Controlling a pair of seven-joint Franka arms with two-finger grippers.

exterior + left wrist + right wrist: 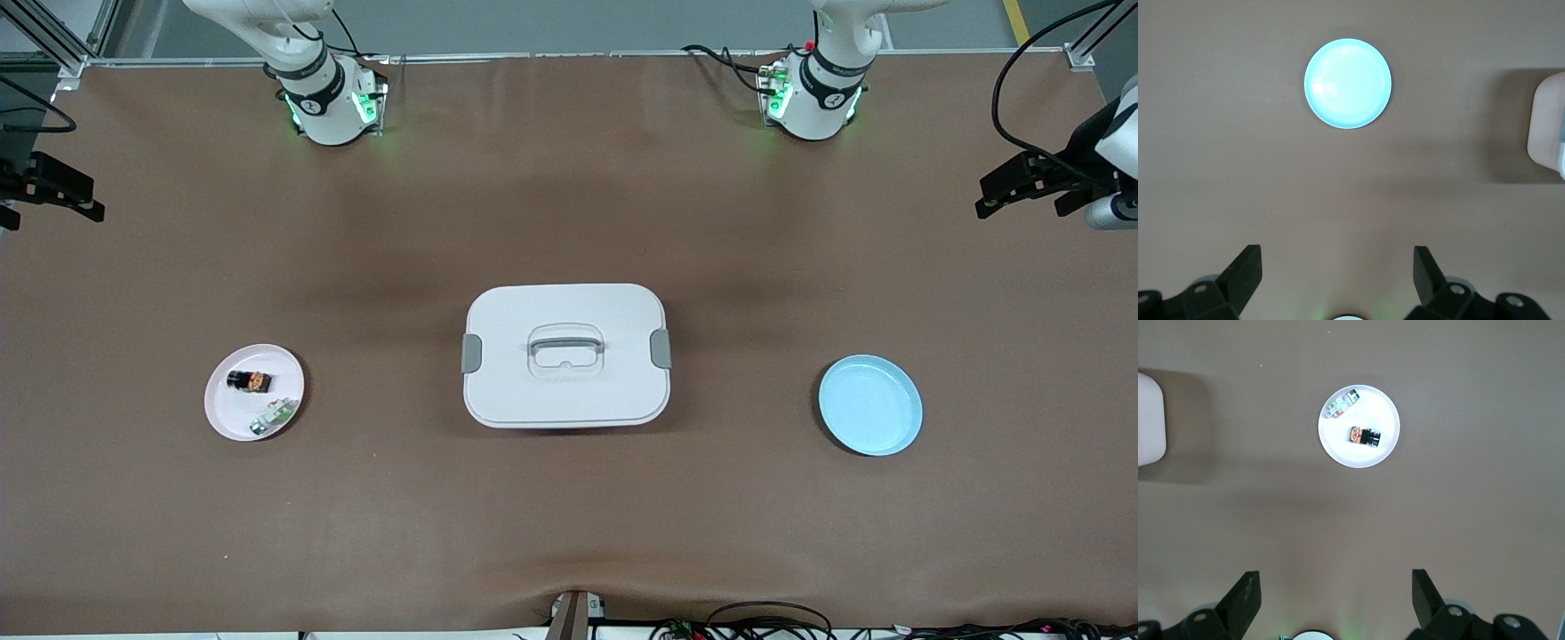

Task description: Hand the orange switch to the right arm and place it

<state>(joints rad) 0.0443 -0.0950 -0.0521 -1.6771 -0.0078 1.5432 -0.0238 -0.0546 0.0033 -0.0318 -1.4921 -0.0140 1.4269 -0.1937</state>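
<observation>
The orange switch [250,380], a tiny black part with orange marks, lies on a small pale plate [224,411] toward the right arm's end of the table. The right wrist view shows the switch [1365,437] on that plate [1371,458] from high above. My right gripper [1336,580] hangs open and empty, high over bare table beside the plate. High over the left arm's end of the table, my left gripper [1337,257] is open and empty too. Both grippers show in the front view; the arm bases do too.
Small white-and-green parts [274,418] share the plate with the switch. A white lidded box [565,354] with a handle and grey clasps sits mid-table. A light blue plate [870,404] lies toward the left arm's end. My black grippers hang at both table ends.
</observation>
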